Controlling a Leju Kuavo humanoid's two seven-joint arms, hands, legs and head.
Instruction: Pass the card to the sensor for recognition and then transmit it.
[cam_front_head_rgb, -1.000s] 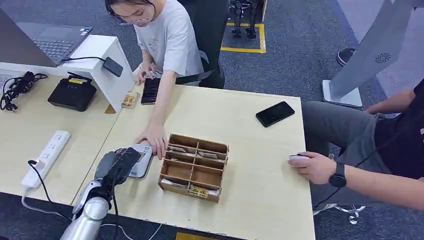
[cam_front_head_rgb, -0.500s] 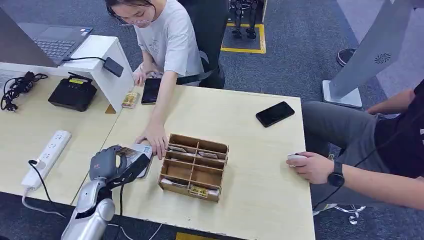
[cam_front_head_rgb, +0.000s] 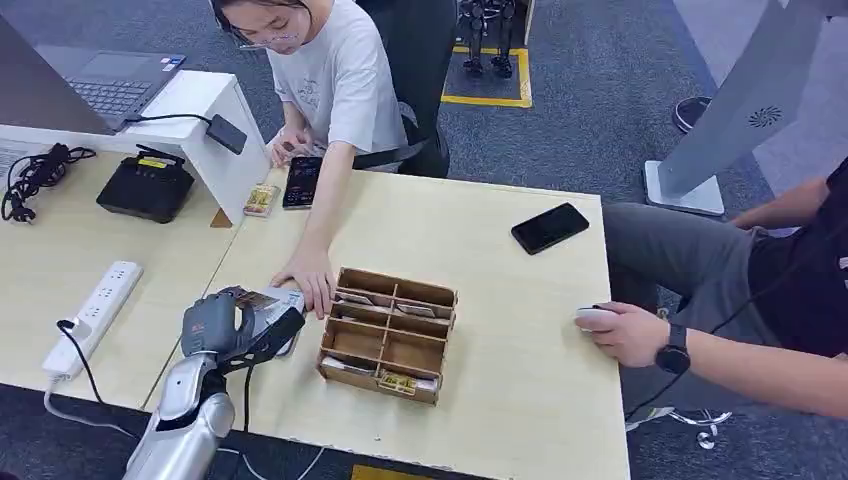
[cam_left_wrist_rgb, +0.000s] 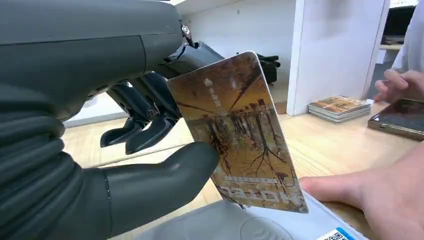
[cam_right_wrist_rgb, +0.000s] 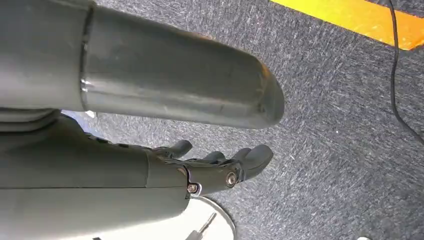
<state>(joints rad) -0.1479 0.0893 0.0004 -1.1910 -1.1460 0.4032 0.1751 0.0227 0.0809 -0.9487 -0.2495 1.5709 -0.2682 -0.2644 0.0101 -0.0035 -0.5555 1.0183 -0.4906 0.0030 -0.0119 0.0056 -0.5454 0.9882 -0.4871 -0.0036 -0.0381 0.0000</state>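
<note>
**Card lifted to the sensor**

Since a second ago, the left hand (cam_front_head_rgb: 215, 325) has tipped up from flat; it pinches the card (cam_left_wrist_rgb: 235, 135) between thumb and fingers, just above the grey sensor (cam_left_wrist_rgb: 240, 225), which a person's hand (cam_front_head_rgb: 310, 275) steadies on the table (cam_front_head_rgb: 500, 230). Recognition looks underway; handover remains. The right hand (cam_right_wrist_rgb: 210, 167) hangs loose, holding nothing.

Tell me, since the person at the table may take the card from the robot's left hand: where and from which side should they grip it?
Judging by its pose, grip the free far end of the card, coming from the side away from the left hand. The thumb and dark fingers pinch one end; the rest sticks out over the grey sensor, so both faces are open there.
</note>
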